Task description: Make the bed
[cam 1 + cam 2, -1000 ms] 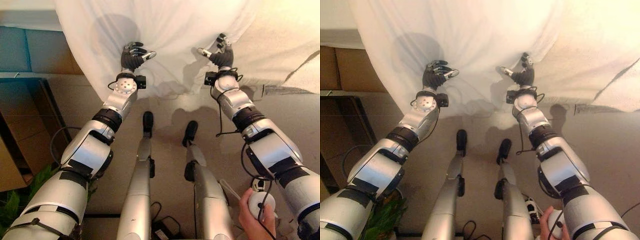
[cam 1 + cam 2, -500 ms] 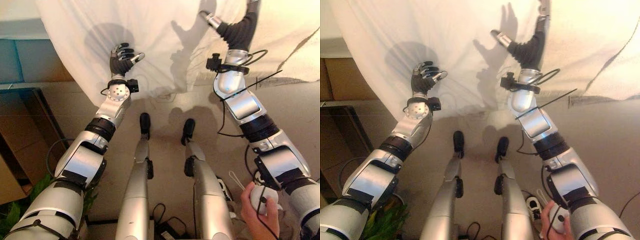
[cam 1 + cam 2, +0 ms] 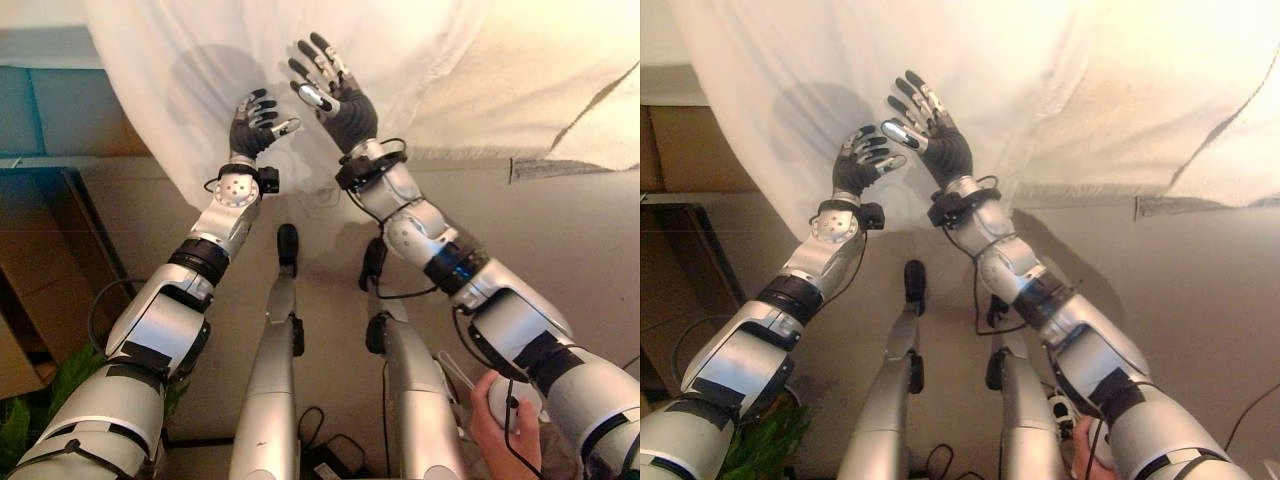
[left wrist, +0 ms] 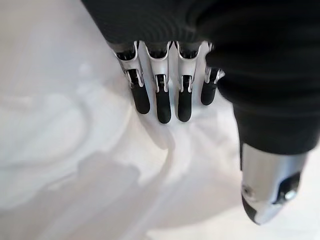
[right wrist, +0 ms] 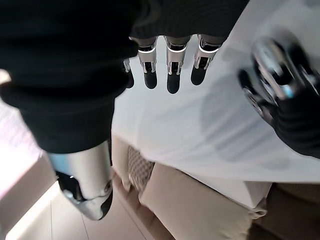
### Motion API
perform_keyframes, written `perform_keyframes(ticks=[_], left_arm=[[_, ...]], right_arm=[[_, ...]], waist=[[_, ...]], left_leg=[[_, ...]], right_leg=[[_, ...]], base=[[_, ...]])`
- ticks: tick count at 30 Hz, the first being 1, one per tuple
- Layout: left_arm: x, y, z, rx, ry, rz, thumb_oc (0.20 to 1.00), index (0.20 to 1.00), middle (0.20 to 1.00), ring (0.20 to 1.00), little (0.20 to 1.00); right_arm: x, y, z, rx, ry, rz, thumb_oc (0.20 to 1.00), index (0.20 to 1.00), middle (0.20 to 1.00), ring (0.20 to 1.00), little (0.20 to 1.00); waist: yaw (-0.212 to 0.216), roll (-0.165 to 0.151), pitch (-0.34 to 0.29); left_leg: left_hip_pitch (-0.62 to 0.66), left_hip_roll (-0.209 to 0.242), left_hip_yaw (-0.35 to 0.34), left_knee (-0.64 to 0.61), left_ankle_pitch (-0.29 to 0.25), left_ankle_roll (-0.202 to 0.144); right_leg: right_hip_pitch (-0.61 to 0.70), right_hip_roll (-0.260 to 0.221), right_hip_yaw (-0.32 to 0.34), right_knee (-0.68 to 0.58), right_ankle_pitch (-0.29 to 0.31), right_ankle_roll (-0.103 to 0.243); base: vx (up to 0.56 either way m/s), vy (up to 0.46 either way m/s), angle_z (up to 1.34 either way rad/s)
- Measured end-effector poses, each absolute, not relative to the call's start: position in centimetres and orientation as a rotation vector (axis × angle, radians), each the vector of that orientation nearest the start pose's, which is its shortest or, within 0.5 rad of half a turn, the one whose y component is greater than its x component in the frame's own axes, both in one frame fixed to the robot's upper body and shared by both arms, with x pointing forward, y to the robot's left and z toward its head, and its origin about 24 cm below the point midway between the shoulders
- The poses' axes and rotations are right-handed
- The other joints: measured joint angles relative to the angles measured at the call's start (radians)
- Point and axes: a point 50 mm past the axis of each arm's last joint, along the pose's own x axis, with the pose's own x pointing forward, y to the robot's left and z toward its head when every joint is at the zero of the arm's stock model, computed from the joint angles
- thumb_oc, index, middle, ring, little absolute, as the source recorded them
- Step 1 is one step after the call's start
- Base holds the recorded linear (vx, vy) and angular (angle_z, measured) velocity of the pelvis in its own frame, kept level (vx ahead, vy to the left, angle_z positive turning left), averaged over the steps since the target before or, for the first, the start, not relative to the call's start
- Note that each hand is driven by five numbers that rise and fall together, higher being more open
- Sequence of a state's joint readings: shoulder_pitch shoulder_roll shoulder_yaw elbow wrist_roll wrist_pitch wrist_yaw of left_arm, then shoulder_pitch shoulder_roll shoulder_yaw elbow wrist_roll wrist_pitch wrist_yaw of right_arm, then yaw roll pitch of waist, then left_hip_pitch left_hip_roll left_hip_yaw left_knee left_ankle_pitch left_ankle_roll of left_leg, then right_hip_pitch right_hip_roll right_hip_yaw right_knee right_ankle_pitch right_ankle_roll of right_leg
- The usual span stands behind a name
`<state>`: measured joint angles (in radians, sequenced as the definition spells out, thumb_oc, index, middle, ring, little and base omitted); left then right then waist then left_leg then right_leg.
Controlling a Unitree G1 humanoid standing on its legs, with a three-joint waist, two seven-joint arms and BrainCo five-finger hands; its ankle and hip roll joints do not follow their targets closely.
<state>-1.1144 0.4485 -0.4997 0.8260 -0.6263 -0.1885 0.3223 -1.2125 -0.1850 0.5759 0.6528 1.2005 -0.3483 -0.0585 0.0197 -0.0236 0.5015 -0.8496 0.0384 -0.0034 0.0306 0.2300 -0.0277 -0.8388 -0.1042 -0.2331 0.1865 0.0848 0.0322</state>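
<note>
A white sheet (image 3: 200, 60) hangs down over the side of the bed across the far part of the scene. My left hand (image 3: 256, 122) is raised in front of it, open, with loosely bent fingers (image 4: 162, 95) just off the cloth and nothing in them. My right hand (image 3: 340, 98) is up close beside it on the right, open with fingers spread and straight (image 5: 172, 70), holding nothing. The right wrist view looks past its fingers to the sheet and the left hand (image 5: 285, 100). Beige cushions show past the sheet's edge.
A brown wooden box (image 3: 30, 280) stands at the left, with a green plant (image 3: 20, 425) near it. A person's hand (image 3: 505, 430) holds a white device at the lower right. A rougher cream cover (image 3: 560, 70) lies over the bed's right part. Beige floor (image 3: 560, 230) lies below.
My right arm has swung up and to the left, beside the left hand, with fingers spread. The left hand barely moved.
</note>
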Motion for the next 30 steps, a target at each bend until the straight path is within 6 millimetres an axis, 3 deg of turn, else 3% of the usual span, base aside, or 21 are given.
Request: perform_keyframes(ticks=[1,4,7,9,15,19,26,29,30], left_arm=[[41.1,15.2,22.9,0.077,-0.346,0.073,1.000,1.000,1.000,1.000,1.000],[41.5,14.4,23.3,0.078,-0.328,0.060,1.000,1.000,1.000,1.000,1.000],[41.7,13.6,24.6,0.057,-0.347,0.042,1.000,1.000,1.000,1.000,1.000],[41.7,13.5,25.1,0.048,-0.356,0.041,1.000,1.000,1.000,1.000,1.000],[41.7,13.4,24.6,0.043,-0.345,0.054,1.000,1.000,1.000,1.000,1.000],[41.5,12.0,24.4,0.025,-0.347,0.034,1.000,1.000,1.000,1.000,1.000],[41.3,11.3,21.4,-0.065,-0.266,0.088,1.000,1.000,1.000,1.000,1.000],[41.1,12.2,19.6,-0.083,-0.218,0.124,1.000,1.000,1.000,1.000,1.000],[41.0,13.0,18.1,-0.085,-0.173,0.151,1.000,1.000,1.000,1.000,1.000]], right_arm=[[38.5,-2.8,27.2,0.606,-0.423,0.489,1.000,1.000,1.000,1.000,1.000],[41.4,-7.1,26.6,0.577,-0.354,0.174,1.000,1.000,1.000,1.000,1.000],[42.4,-10.0,26.3,0.455,-0.294,0.014,1.000,1.000,1.000,1.000,1.000],[42.6,-10.6,26.3,0.349,-0.268,-0.021,1.000,1.000,1.000,1.000,1.000],[42.6,-10.1,24.4,0.301,-0.198,-0.058,1.000,1.000,1.000,1.000,1.000],[42.6,-10.9,23.4,0.293,-0.179,-0.117,1.000,1.000,1.000,1.000,1.000],[42.4,-11.7,21.0,0.315,-0.130,-0.179,1.000,1.000,1.000,1.000,1.000],[42.2,-12.6,19.3,0.345,-0.088,-0.227,1.000,1.000,1.000,1.000,1.000],[42.1,-13.3,18.1,0.359,-0.061,-0.255,1.000,1.000,1.000,1.000,1.000]], waist=[[0.003,0.000,0.000],[0.020,0.000,0.000],[0.026,0.001,0.000],[0.030,0.001,0.000],[0.032,0.003,0.000],[0.053,0.010,-0.002],[0.051,0.010,-0.002],[0.050,0.011,-0.002],[0.048,0.011,-0.002]], left_leg=[[-0.002,-0.001,-0.003,0.000,0.002,-0.002],[-0.017,-0.005,-0.013,0.000,0.004,-0.006],[-0.045,-0.009,-0.031,-0.001,0.012,-0.003],[-0.060,-0.009,-0.034,-0.007,0.015,-0.003],[-0.074,-0.009,-0.050,-0.016,0.016,-0.003],[-0.078,-0.011,-0.054,-0.046,0.028,-0.020],[-0.078,-0.014,-0.054,-0.052,0.028,-0.019],[-0.072,-0.014,-0.050,-0.052,0.029,-0.019],[-0.068,-0.014,-0.047,-0.051,0.029,-0.019]], right_leg=[[0.000,-0.001,-0.002,0.000,0.000,0.000],[-0.005,-0.002,-0.007,-0.010,-0.003,0.005],[-0.023,-0.004,-0.023,-0.013,-0.002,0.004],[-0.038,-0.003,-0.025,-0.015,-0.001,0.002],[-0.048,0.000,-0.029,-0.018,-0.013,0.003],[-0.064,-0.003,-0.031,-0.017,-0.019,0.006],[-0.064,-0.007,-0.035,-0.016,-0.021,0.009],[-0.063,-0.008,-0.033,-0.012,-0.021,0.009],[-0.062,-0.009,-0.031,-0.009,-0.021,0.009]], base=[[0.01,-0.072,0.07],[0.01,-0.048,0.08],[0.02,-0.053,0.10],[0.03,-0.050,0.03],[0.02,-0.019,0.05],[0.01,0.004,0.02],[-0.01,0.005,0.02],[-0.03,0.019,-0.02],[-0.05,0.036,-0.04]])
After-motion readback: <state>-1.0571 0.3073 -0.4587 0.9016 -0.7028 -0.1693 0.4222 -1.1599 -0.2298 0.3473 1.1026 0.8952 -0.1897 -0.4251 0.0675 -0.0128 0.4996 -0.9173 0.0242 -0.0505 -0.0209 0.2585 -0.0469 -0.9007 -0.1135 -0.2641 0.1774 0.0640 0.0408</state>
